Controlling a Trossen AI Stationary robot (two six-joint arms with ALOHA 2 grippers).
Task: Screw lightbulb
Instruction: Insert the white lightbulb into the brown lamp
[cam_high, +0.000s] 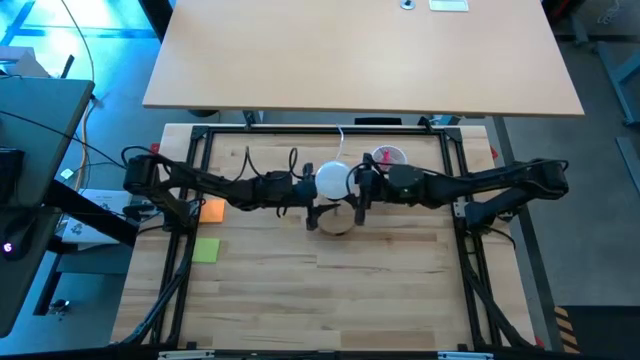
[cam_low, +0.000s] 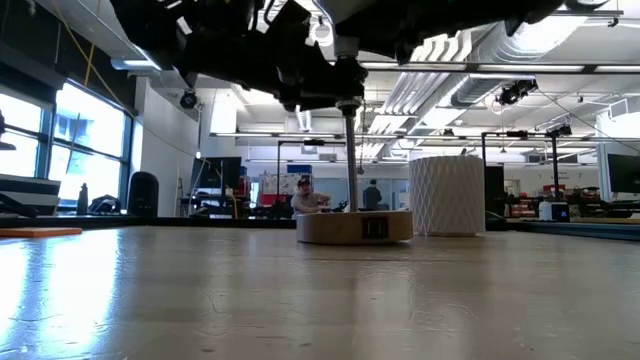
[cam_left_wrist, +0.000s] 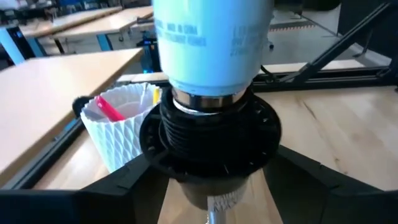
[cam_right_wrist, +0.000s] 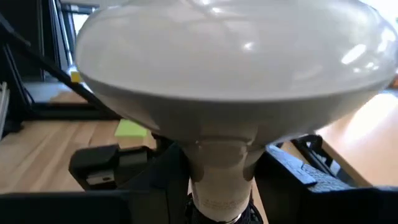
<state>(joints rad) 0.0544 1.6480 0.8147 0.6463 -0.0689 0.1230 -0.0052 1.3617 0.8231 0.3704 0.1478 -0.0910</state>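
The white frosted lightbulb (cam_high: 331, 180) stands upright with its silvery screw base (cam_left_wrist: 208, 102) in the black socket (cam_left_wrist: 211, 140). The socket sits on a thin stem (cam_low: 349, 160) that rises from the round wooden disc (cam_low: 355, 227). My left gripper (cam_high: 307, 187) reaches in from the table's left and is part open around the socket. My right gripper (cam_high: 360, 186) reaches in from the table's right and is shut on the bulb. The bulb's dome (cam_right_wrist: 230, 56) fills the right wrist view. My left gripper has the black socket's ribbed collar (cam_left_wrist: 186, 149), just under the bulb's base, between its two parted fingers (cam_left_wrist: 112, 186). The fingers come in level from the table's left. The socket stays upright on its stem above the wooden disc. My right gripper holds the bulb's tapering white neck (cam_right_wrist: 221, 158), below the dome, between its two fingers (cam_right_wrist: 155, 180). The fingers come in level from the table's right. The bulb stands upright with its base in the socket.
A white ribbed cup (cam_high: 386, 158) with a red item stands just beyond the disc, toward the far right. An orange pad (cam_high: 211, 209) and a green note (cam_high: 206, 250) lie at the table's left. The near half of the wooden table (cam_high: 330, 300) is bare.
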